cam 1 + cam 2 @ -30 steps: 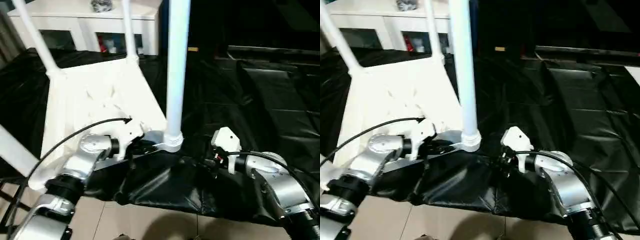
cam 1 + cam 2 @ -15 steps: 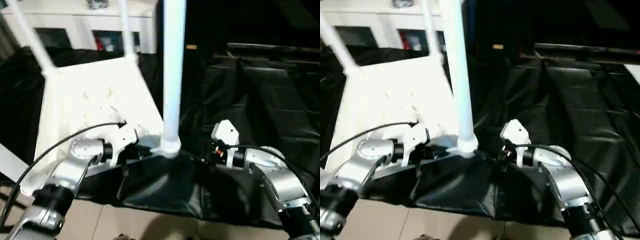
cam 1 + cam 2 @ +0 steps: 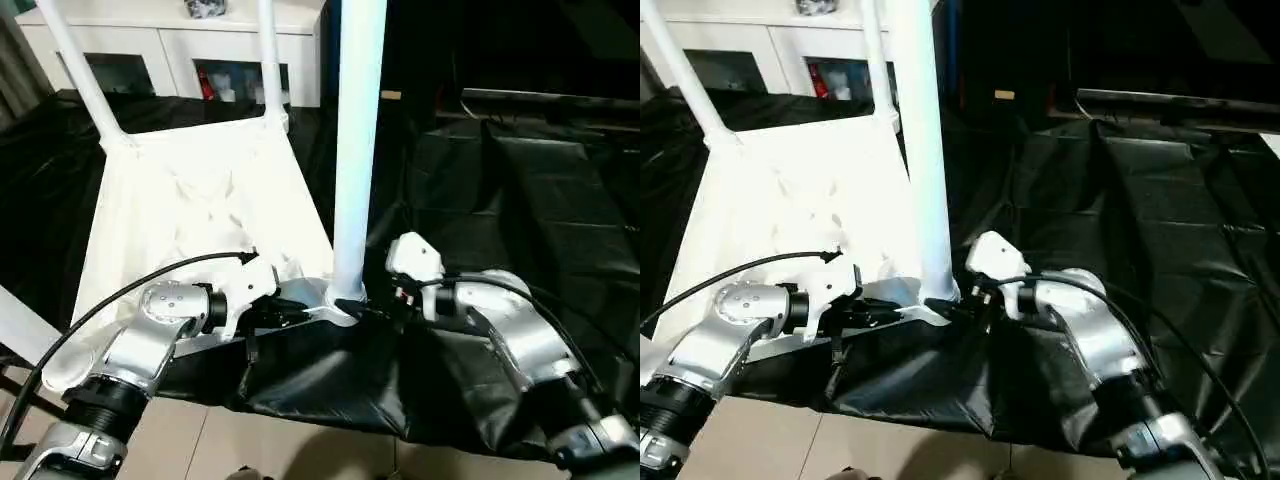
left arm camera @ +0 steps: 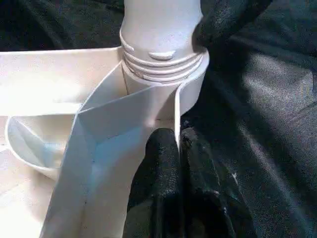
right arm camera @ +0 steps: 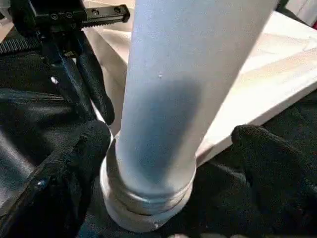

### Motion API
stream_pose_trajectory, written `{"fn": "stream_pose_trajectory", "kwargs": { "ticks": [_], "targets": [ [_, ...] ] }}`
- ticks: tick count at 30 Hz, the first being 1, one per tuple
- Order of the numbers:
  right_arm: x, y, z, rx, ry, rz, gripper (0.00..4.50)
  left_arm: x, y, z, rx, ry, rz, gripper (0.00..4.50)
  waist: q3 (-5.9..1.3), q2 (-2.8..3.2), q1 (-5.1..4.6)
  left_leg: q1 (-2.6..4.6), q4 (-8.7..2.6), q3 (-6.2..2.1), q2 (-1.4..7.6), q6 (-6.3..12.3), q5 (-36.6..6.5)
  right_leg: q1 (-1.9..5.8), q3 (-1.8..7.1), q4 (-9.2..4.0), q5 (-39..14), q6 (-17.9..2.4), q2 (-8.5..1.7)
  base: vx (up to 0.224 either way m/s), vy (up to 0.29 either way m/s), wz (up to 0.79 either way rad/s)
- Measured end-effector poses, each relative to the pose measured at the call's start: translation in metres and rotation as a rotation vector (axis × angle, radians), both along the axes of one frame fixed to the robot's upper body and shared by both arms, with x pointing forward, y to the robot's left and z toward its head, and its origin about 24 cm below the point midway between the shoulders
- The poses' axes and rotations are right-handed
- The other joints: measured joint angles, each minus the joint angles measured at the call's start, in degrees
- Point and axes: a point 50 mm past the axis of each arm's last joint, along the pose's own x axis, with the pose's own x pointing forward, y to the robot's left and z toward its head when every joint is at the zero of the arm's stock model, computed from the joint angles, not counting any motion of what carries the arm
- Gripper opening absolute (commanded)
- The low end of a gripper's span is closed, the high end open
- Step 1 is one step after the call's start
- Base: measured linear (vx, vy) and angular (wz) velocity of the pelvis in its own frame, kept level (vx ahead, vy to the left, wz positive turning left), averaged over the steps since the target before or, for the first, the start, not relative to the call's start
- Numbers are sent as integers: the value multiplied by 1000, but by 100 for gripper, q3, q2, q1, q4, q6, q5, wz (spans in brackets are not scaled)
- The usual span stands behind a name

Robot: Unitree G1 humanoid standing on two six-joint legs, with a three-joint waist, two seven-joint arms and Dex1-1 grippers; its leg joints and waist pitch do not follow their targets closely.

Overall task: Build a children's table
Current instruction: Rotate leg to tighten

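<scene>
The children's table lies upside down on the black sheet, its white ribbed tabletop (image 3: 190,200) facing up. Thin legs rise from the far-left corner (image 3: 82,75) and the far-right corner (image 3: 268,55), and a thick leg (image 3: 357,150) stands in the near-right socket (image 4: 163,64). My left gripper (image 4: 178,144) is shut on the tabletop's thin rim wall just beside that socket. My right gripper (image 5: 173,136) is open. One finger (image 5: 74,168) sits on each side of the leg's base, and the far finger (image 5: 277,168) stands apart from the leg.
A white cabinet (image 3: 190,40) stands behind the table. Black sheeting (image 3: 520,180) covers the ground to the right, and tiled floor (image 3: 300,450) shows at the near edge. Another white leg (image 3: 20,325) crosses the lower left. My left arm's cable (image 3: 150,275) arcs over the tabletop.
My right gripper has moved left, up to the near leg's base, and now straddles it. The left gripper has stayed clamped on the rim. The camera has shifted slightly.
</scene>
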Motion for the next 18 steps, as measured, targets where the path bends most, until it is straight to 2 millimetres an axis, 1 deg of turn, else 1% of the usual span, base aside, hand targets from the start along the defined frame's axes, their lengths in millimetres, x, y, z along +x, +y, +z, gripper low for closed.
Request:
{"fn": "stream_pose_trajectory", "kwargs": {
  "ticks": [1, 4, 11, 12, 13, 16, 17, 18],
  "targets": [
    [0, 0, -2, -5, 9, 6, 420, 0, 0, 0, 0, 0, 0, 0, 0, -1, 0, 0, 0, 0, 0, 0, 0, 0, 0, 0, 0, 0, 0, 0, 0, 0],
    [1, 0, -8, -20, 30, 15, 389, 0, 1, 0, 2, -1, 4, 0, 4, -10, -6, 1, 2, 0, 0, 0, 1, 0, 1, 3, 0, 0, 0, 0, 0, 0],
    [6, 8, -8, -28, 36, 65, 332, 0, 2, 0, 9, -6, 4, 0, -2, -51, -8, 4, 4, 3, 1, 1, 1, -1, 2, 7, 1, -1, 0, 0, 0, 0],
    [6, 9, -8, -25, 34, 70, 332, 0, 2, 0, 9, -6, 4, 0, -2, -52, -8, 4, 4, 3, 1, 1, 1, 0, 3, 7, 1, -1, 0, 0, 0, 0],
    [6, 10, -8, -22, 35, 73, 313, 0, 2, 0, 9, -6, 4, 0, -2, -53, -6, 4, 4, 3, 1, 1, 1, 0, 3, 7, 1, -1, 0, 0, 0, 0],
    [7, 11, -9, -19, 43, 80, 293, 0, 2, 0, 10, -6, 4, 0, -2, -54, -10, 4, 4, 3, 1, 1, 1, 0, 3, 8, 1, -1, 0, 0, 0, 0],
    [8, 12, -8, -21, 44, 87, 274, 0, 2, 1, 11, -6, 4, 0, -2, -55, -13, 5, 5, 3, 1, 1, 1, -1, 3, 9, 2, -4, 0, 0, 0, 0],
    [9, 12, -8, -22, 45, 92, 274, 0, 3, 1, 12, -6, 4, 0, -2, -57, -14, 5, 5, 3, 2, 1, 1, -1, 3, 10, 3, -4, 0, 0, 0, 0]
  ]
}}
